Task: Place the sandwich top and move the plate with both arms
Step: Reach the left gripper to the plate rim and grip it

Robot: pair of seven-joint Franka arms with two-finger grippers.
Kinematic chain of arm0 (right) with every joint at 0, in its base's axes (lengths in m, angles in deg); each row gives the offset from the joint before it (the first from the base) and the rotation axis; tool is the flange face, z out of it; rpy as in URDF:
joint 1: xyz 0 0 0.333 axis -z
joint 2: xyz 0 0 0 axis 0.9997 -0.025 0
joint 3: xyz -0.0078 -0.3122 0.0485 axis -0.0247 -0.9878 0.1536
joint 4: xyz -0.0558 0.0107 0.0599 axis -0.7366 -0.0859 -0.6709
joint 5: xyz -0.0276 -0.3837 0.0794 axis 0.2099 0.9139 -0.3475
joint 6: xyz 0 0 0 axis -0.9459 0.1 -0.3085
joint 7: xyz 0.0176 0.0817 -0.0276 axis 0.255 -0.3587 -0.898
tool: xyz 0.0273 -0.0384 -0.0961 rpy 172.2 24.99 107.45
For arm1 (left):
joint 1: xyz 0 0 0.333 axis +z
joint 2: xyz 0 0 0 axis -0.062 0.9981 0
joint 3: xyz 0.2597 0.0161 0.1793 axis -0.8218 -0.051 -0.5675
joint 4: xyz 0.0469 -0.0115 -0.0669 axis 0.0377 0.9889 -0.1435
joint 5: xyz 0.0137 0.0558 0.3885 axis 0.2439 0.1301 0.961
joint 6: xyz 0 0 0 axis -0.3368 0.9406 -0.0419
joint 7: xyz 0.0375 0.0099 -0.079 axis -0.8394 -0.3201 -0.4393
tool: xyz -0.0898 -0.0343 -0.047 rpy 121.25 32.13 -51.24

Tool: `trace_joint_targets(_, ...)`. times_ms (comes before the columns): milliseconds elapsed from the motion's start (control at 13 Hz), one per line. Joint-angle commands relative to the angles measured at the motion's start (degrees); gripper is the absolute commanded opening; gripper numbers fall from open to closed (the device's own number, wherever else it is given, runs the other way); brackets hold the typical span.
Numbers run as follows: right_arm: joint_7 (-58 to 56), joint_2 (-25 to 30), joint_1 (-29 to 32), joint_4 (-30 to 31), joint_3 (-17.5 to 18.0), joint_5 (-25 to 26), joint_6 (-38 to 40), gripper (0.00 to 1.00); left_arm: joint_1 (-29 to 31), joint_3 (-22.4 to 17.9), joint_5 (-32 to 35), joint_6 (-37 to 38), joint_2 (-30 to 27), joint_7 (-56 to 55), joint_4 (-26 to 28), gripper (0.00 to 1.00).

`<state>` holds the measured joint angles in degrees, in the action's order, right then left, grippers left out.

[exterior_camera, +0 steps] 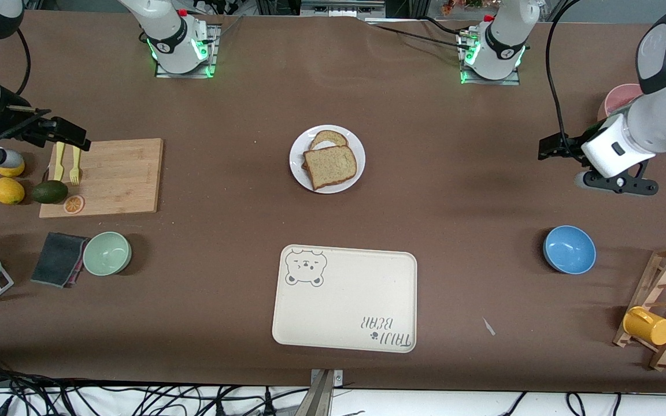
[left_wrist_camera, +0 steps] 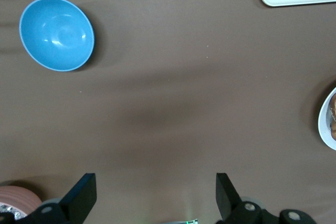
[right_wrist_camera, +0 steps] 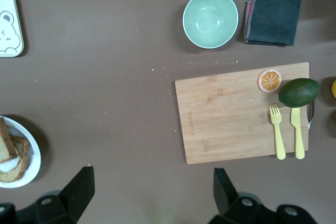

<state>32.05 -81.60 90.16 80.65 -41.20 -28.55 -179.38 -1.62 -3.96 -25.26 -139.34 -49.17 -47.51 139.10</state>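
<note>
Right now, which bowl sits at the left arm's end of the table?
The blue bowl, alone on bare table. The pale green bowl sits at the right arm's end, beside a dark folded cloth.

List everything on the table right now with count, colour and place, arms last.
sandwich top: 1, tan, on the stack on the plate
plate: 1, white, table centre
tray: 1, cream, nearer the camera than the plate
blue bowl: 1, toward the left arm's end
green bowl: 1, beside the cloth
cutting board: 1, wood, carrying a yellow fork and knife
avocado: 1, dark green, at the board's edge
lemons: 2, yellow
yellow mug: 1, on the wooden rack
left gripper: open, over bare table
right gripper: open, near the board
</note>
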Motion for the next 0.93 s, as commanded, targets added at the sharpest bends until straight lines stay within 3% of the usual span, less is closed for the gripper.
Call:
trace_joint_targets(0,-2.97,-0.44,-0.1,-3.38,0.28,2.42,2.51,1.0,-0.35,0.17,-2.12,-4.83,1.12,0.26,2.72,1.0)
trace_joint_targets(463,-2.1,-1.06,-0.45,-5.49,0.37,1.11,3.21,1.0,-1.49,3.33,-9.49,-23.02,2.18,0.17,15.81,1.0)
trace_joint_targets(694,-2.01,-1.94,-0.63,-7.6,0.37,1.64,3.48,1.0,-1.58,6.22,-14.94,-29.18,3.93,0.17,20.04,1.0)
trace_joint_targets(849,-1.74,-1.94,-0.63,-7.69,0.37,1.73,3.48,1.0,-1.67,9.03,-15.04,-32.96,4.99,0.17,21.62,1.0)
